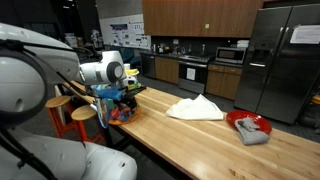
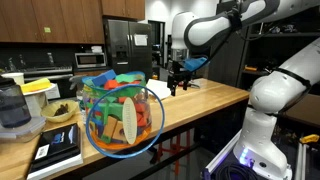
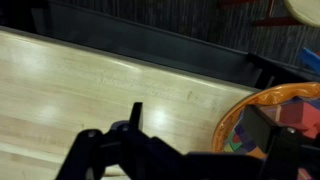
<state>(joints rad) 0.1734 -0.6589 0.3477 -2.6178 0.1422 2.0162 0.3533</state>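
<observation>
While the jaws hang wide over the counter (image 3: pixel 100 80), toy basket (image 2: pixel 120 125) just beside, bare wood to far edge.

On the counter (image 1: pixel 200 142) sit one toy basket (image 2: pixel 160 120), one red plate (image 1: pixel 236 117) and two cloths (image 1: pixel 195 108) (image 1: pixel 253 134), with two stools (image 1: pixel 60 103) (image 1: pixel 86 114) beside the counter

arm (image 2: pixel 215 25): wht glossy, fat rounded segs, dk joint gaps | claw (image 2: pixel 179 88): blk, angular

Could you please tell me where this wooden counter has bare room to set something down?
Bare wood lies between the orange-rimmed basket of coloured blocks and the crumpled white cloth, and along the wooden counter's near edge. Crowded: around the basket and red plate.
</observation>
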